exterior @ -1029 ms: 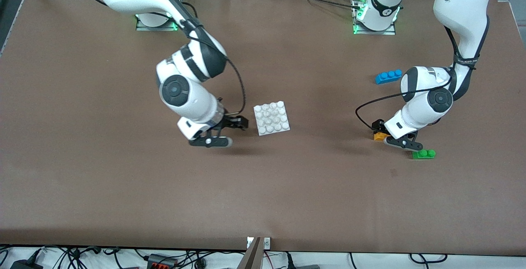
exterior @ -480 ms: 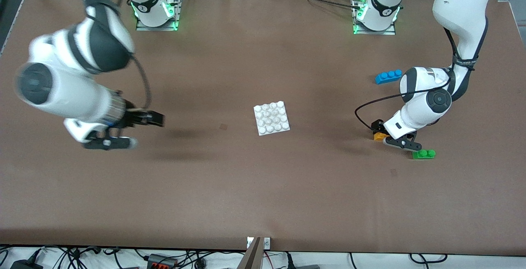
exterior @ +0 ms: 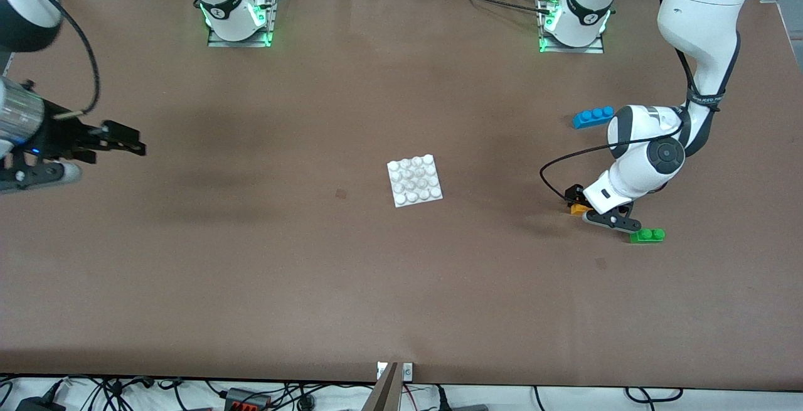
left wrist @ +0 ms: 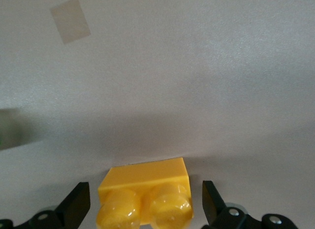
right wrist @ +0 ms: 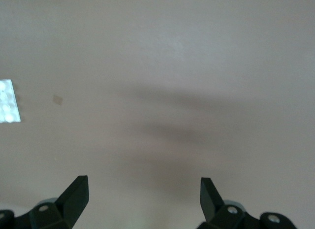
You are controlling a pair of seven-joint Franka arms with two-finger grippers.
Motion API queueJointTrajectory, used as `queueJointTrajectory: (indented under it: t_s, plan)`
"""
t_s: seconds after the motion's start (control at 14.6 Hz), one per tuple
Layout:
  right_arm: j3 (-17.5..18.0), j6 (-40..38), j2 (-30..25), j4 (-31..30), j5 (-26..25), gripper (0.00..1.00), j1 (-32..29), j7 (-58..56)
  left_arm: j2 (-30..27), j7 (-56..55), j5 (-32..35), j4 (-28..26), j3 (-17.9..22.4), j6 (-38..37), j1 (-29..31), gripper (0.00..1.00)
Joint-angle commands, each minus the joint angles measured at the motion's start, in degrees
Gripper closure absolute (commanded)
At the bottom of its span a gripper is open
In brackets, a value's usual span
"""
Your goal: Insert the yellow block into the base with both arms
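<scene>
you're at grasp step. left gripper [left wrist: 142, 202] low at table near left arm's end, fingers spread wide, straddling small orange-yellow two-stud plastic brick [left wrist: 145, 192], not clamped yet. flat white square studded base plate [exterior: 414, 180] sits mid-table, well apart from brick. green two-stud brick [exterior: 647, 235] just beside. right gripper [right wrist: 142, 199] hangs over right arm's end, gaping, empty, waiting. next up i reckon: close squarely on brick, lift, carry to plate.

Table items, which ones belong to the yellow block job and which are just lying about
Job: yellow block between the open left tool; base mid-table; open right tool, off at its own end.
Lying about: green brick; blue brick.
</scene>
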Motion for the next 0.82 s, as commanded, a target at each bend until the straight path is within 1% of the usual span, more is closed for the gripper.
queueJointTrajectory:
  t_s: [0.0,0.07,0.14,0.27,0.34,0.48,0.55,0.62,0.75]
  plan:
    - [0.5,-0.7,-5.0,-3.8,-2.6,0.0,-0.7,-1.2,0.1,0.9,0.2,0.1,-0.2,0.7,0.3,0.0]
    - [-0.2,-0.4,-6.5,-6.3,-3.5,0.0,-0.3,-1.1,0.1,1.0,0.2,0.2,-0.2,0.7,0.3,0.06]
    - [-3.5,0.7,-9.2,-10.0,-3.4,0.0,0.9,-1.0,0.1,1.0,0.2,0.2,-0.1,0.7,0.2,0.12]
    - [-10.1,4.6,-13.6,-16.3,-3.5,0.0,6.9,0.2,0.1,1.0,0.2,0.3,-0.2,0.7,0.2,0.2]
    - [-11.4,5.2,-14.1,-17.8,-3.2,0.0,7.1,1.0,0.0,0.9,0.2,0.3,-0.1,0.5,0.2,0.21]
    - [-11.6,5.6,-14.6,-18.1,-3.4,0.0,7.4,1.0,-0.1,0.9,0.2,0.7,-0.2,0.0,0.1,0.22]
    - [-11.5,5.6,-14.5,-17.0,-3.8,0.0,7.4,0.6,-0.3,0.8,0.2,0.6,-0.2,-0.1,0.1,0.24]
    - [-11.4,5.4,-14.1,-16.0,-4.0,0.0,7.2,0.3,-0.4,0.8,0.2,0.7,-0.2,-0.2,0.0,0.27]
    - [-11.4,2.5,-13.1,-12.7,-5.2,0.0,7.2,0.5,-0.6,0.7,0.2,0.7,-0.3,-1.5,-0.1,0.37]
